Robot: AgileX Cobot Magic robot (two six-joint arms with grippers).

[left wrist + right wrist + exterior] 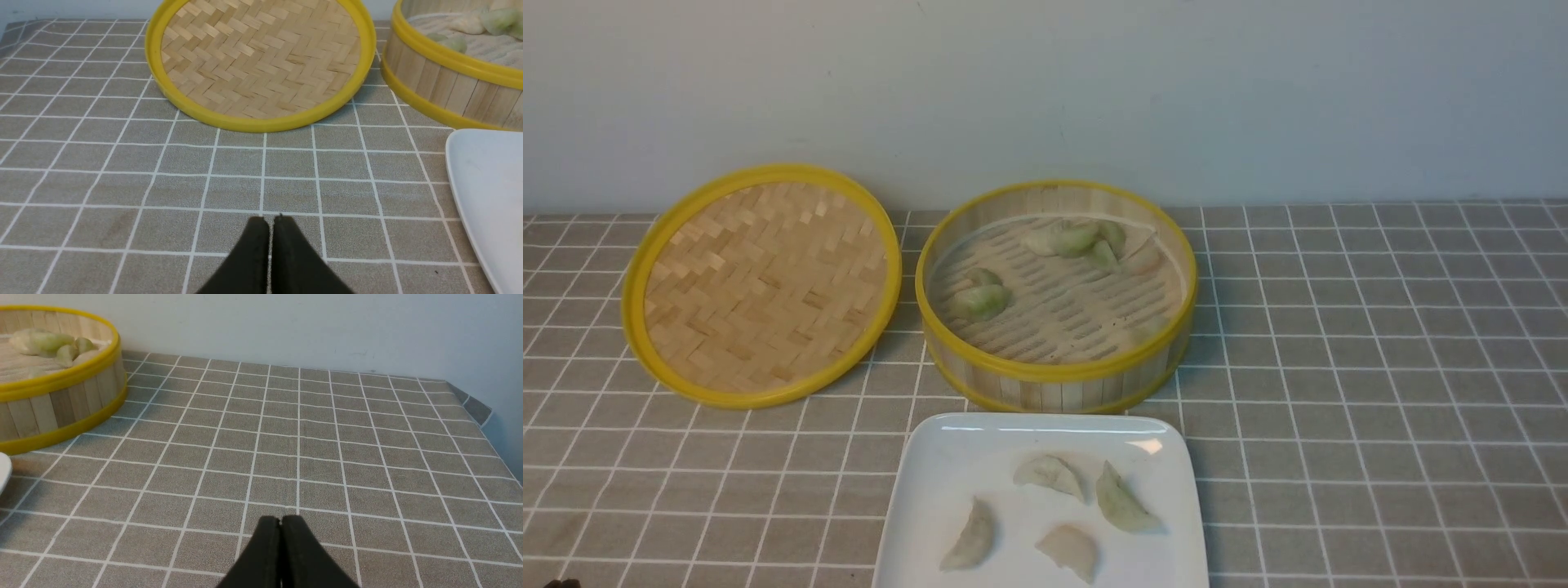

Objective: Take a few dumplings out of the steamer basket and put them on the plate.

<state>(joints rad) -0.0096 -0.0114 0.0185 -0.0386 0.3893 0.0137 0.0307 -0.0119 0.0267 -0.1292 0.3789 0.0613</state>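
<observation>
The steamer basket (1058, 377) stands at the table's middle with several pale green dumplings (1074, 239) on its slatted floor; its wall (445, 87) and rim (61, 377) show in both wrist views. In front of it the white plate (931, 482) carries several dumplings (1123, 500). Neither arm shows in the front view. My left gripper (269, 220) is shut and empty over bare cloth, near the plate's edge (482, 183). My right gripper (280, 519) is shut and empty over the cloth to the right of the basket.
The flat woven bamboo lid (764, 282) with a yellow rim leans at the back left, beside the basket. A grey checked cloth (1380, 367) covers the table. A pale wall (1045, 82) runs close behind. The table's right corner (476, 410) lies far from the basket.
</observation>
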